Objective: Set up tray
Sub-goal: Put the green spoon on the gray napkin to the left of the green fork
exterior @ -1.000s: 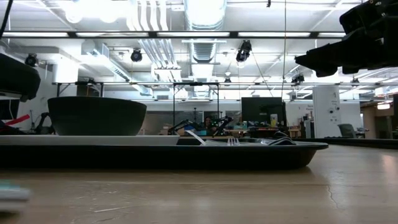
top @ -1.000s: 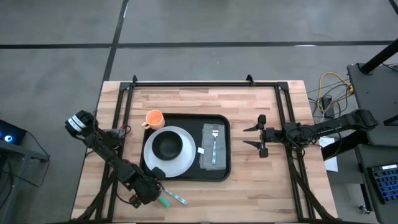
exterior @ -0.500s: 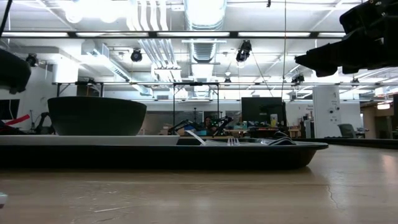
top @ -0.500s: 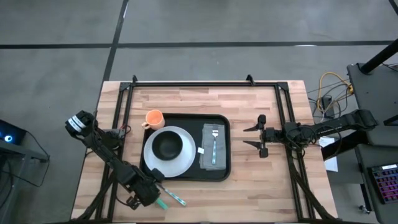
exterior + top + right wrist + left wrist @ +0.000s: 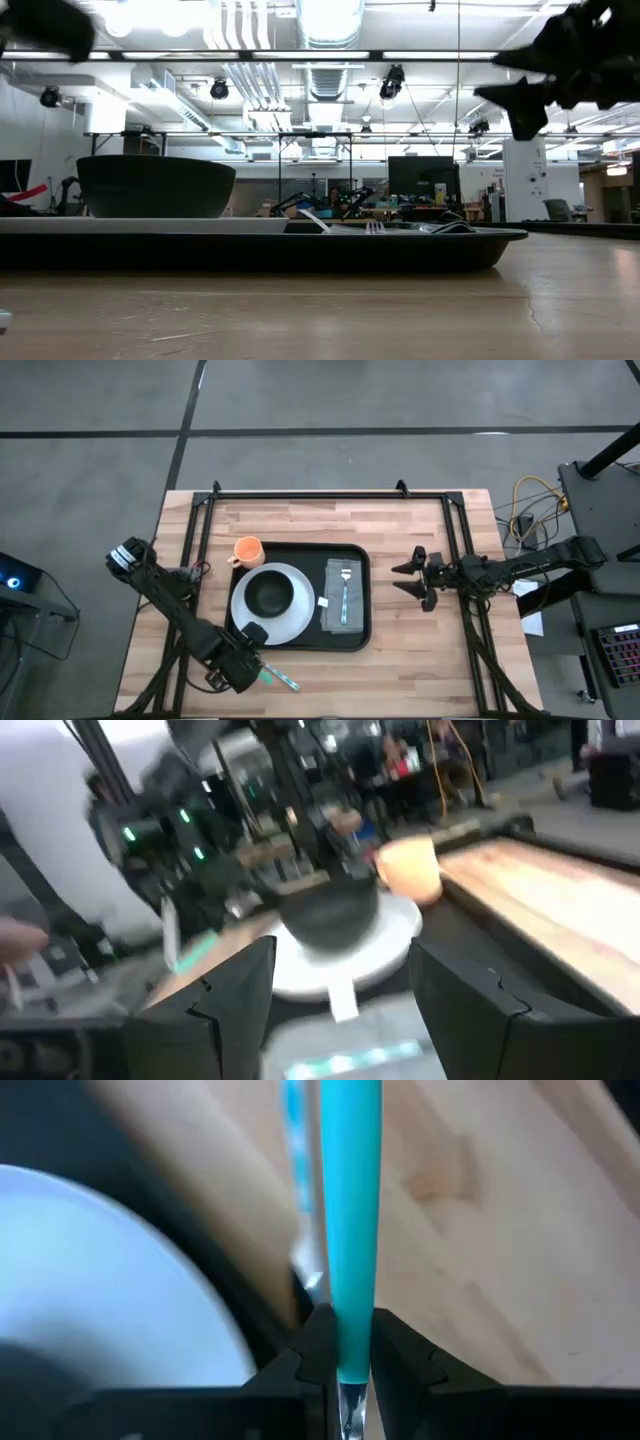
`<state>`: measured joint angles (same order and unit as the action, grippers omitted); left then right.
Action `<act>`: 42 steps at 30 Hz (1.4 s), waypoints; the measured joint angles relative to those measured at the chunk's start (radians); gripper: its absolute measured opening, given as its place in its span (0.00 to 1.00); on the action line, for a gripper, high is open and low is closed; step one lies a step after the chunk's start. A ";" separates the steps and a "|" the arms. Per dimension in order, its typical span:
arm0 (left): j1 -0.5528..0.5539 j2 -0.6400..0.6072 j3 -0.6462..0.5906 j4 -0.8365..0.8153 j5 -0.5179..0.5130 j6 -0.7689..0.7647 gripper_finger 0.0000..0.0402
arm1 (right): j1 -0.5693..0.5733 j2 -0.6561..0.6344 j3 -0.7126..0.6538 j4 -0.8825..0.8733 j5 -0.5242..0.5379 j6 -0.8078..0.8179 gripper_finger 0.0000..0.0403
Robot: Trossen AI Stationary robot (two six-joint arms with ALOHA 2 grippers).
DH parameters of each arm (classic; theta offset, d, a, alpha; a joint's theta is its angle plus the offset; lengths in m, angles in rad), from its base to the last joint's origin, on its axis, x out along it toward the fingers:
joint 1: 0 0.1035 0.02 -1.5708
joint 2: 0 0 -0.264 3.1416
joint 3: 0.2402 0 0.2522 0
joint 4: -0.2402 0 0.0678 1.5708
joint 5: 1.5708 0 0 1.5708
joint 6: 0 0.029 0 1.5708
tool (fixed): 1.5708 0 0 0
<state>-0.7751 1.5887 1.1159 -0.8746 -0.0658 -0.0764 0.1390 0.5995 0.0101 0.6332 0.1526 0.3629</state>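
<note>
The black tray (image 5: pixel 300 642) lies flat mid-table. Its left half holds a white plate (image 5: pixel 250 625) with a dark bowl (image 5: pixel 268 593) on it. Its right half holds a folded grey napkin (image 5: pixel 332 610) with a fork (image 5: pixel 345 588) on top. An orange cup (image 5: pixel 248 550) stands in the tray's far left corner. My left gripper (image 5: pixel 252 672) hangs off the tray's near left corner, shut on a teal-handled utensil (image 5: pixel 270 681). My right gripper (image 5: pixel 408 580) hovers open to the right of the tray, fingers toward it. My left gripper pinches the utensil's teal handle (image 5: pixel 350 1320) between its two fingers (image 5: pixel 310 1352), which lie across it and come steeply from above. A bit of bare metal (image 5: pixel 350 1402) shows behind the fingertips. The handle runs out past them. Whether the far end (image 5: pixel 295 685) touches the wood, I cannot tell.
Dark frame rails (image 5: pixel 200 530) run along the table's left, right and far sides. Bare wood (image 5: pixel 400 660) lies between the tray and the right rail and along the near edge. A blurred pale blue strip (image 5: pixel 293 1140) shows beside the held handle.
My left gripper has risen, staying shut on the teal-handled utensil near the tray's near left corner. In the low view the arm has climbed toward the top of the picture. My right gripper has rolled about its own pointing line while staying in place and open.
</note>
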 joint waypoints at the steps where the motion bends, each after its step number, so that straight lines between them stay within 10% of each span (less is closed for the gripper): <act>1: 0.010 0.000 0.017 -0.022 -0.013 0.013 0.06 | 0.000 -0.002 0.000 0.021 -0.003 -0.002 0.54; 28: 0.334 -0.002 0.264 -0.315 -0.185 0.214 0.06 | 0.000 0.025 0.027 0.175 0.031 -0.164 0.54; 42: 0.432 -0.002 0.319 -0.341 -0.532 0.285 0.06 | 0.042 0.471 0.527 -0.457 0.313 -0.265 0.54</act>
<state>-0.3430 1.5864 1.4349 -1.2160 -0.5975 0.2085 0.1813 1.0701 0.5370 0.1760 0.4657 0.0982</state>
